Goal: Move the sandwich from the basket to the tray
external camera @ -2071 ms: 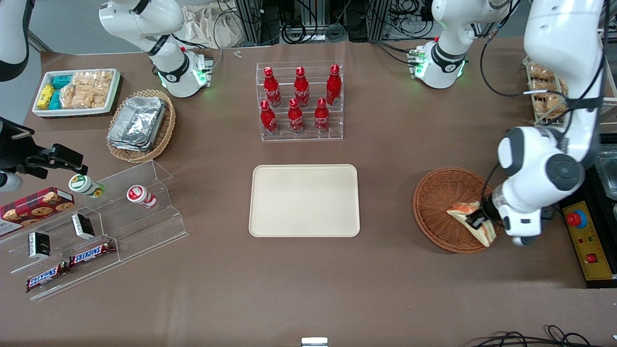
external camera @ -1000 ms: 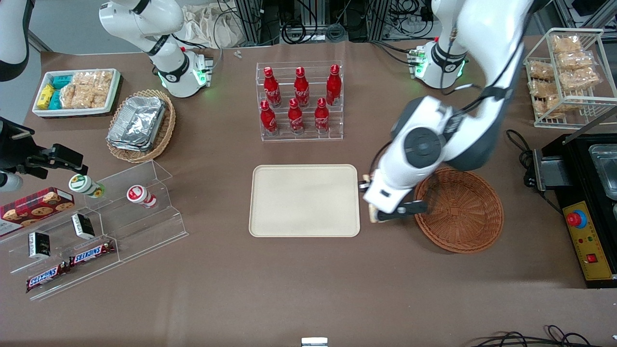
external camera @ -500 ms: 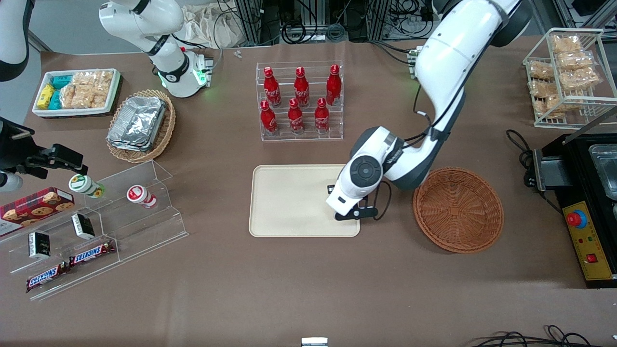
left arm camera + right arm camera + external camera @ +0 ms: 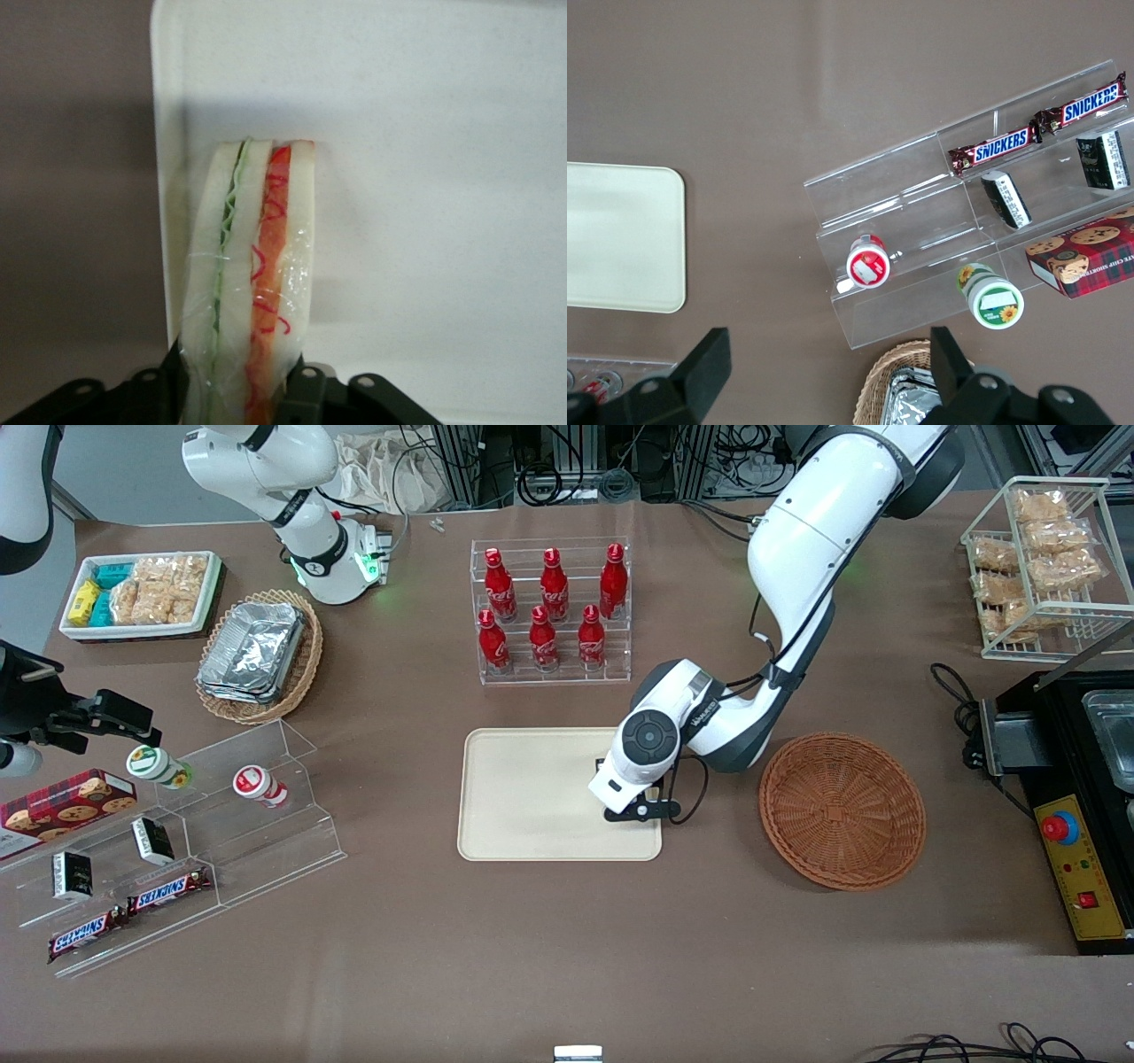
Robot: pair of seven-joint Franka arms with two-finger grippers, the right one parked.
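Observation:
My left gripper [image 4: 633, 808] hangs over the end of the cream-beige tray [image 4: 532, 797] that lies nearest the reddish-brown wicker basket [image 4: 842, 810]. In the front view the wrist hides the sandwich. In the left wrist view the gripper [image 4: 235, 390] is shut on the clear-wrapped sandwich [image 4: 252, 266], with a black finger [image 4: 301, 390] on each side. The wedge shows pale bread with green and orange-red filling lines. It hangs above the tray [image 4: 425, 177], just inside its rim. The basket holds nothing. The tray's corner also shows in the right wrist view [image 4: 620, 239].
A clear rack of red bottles [image 4: 551, 611] stands farther from the camera than the tray. An acrylic snack shelf [image 4: 177, 841], a tan basket of foil trays [image 4: 259, 654] and a white snack bin [image 4: 142, 593] lie toward the parked arm's end. A wire rack [image 4: 1045, 567] and a control box [image 4: 1076, 868] lie toward the working arm's end.
The gripper lifted the sandwich out of the basket and carried it sideways to the tray. In the last half second it moved a little farther in over the tray.

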